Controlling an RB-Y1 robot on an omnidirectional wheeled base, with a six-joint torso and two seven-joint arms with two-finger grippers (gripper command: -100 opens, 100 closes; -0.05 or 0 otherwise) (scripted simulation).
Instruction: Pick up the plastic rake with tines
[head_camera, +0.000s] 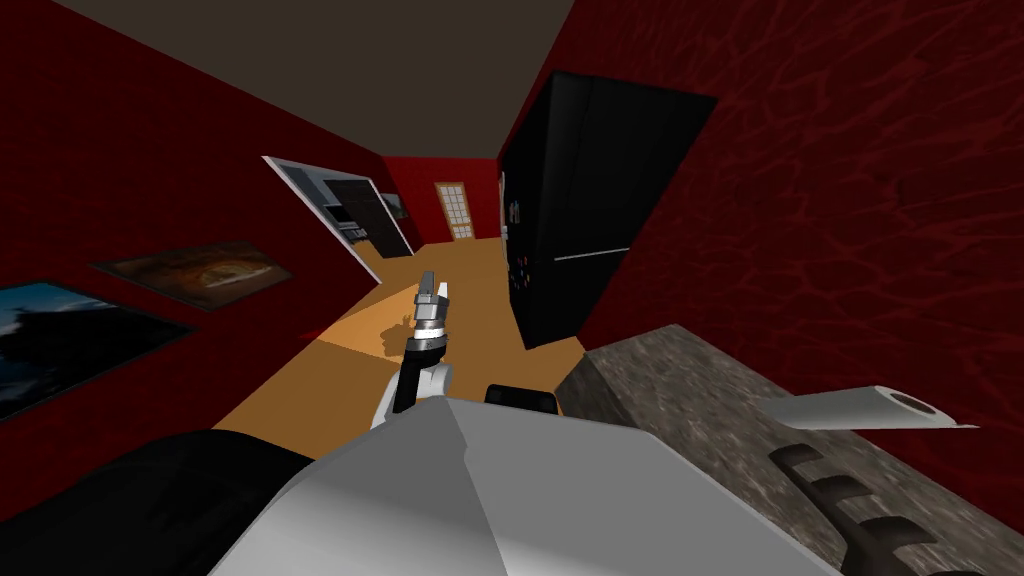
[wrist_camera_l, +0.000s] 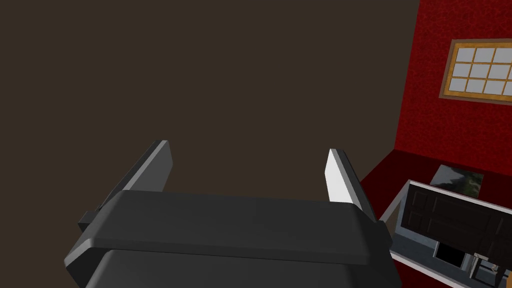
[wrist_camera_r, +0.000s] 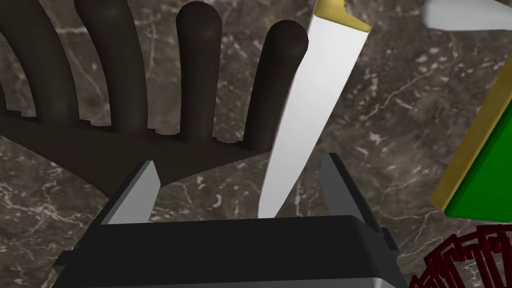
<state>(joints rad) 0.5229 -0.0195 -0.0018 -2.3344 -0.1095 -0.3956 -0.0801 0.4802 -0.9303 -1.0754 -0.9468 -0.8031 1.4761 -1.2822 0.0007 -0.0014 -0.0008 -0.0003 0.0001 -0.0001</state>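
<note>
The rake (wrist_camera_r: 125, 135) is dark brown, with several thick rounded tines, and lies flat on a mottled grey-brown stone counter (wrist_camera_r: 390, 130). My right gripper (wrist_camera_r: 240, 195) hovers over it, open. The rake's cross bar runs under the gap, close to one finger (wrist_camera_r: 137, 192). A white knife blade (wrist_camera_r: 305, 115) with a gold handle end lies beside the tines, its tip between my fingers. In the head view the rake (head_camera: 850, 500) lies at the counter's near right. My left gripper (head_camera: 430, 290) is raised ahead of my chest, and the left wrist view shows it (wrist_camera_l: 245, 170) open and holding nothing.
A green block with a gold edge (wrist_camera_r: 480, 165) and a dark red wire basket (wrist_camera_r: 465, 260) lie near the right gripper. A white roll (head_camera: 870, 408) lies on the counter (head_camera: 680, 400) against the red wall. A tall black cabinet (head_camera: 590, 200) stands beyond the counter, beside orange floor (head_camera: 330, 390).
</note>
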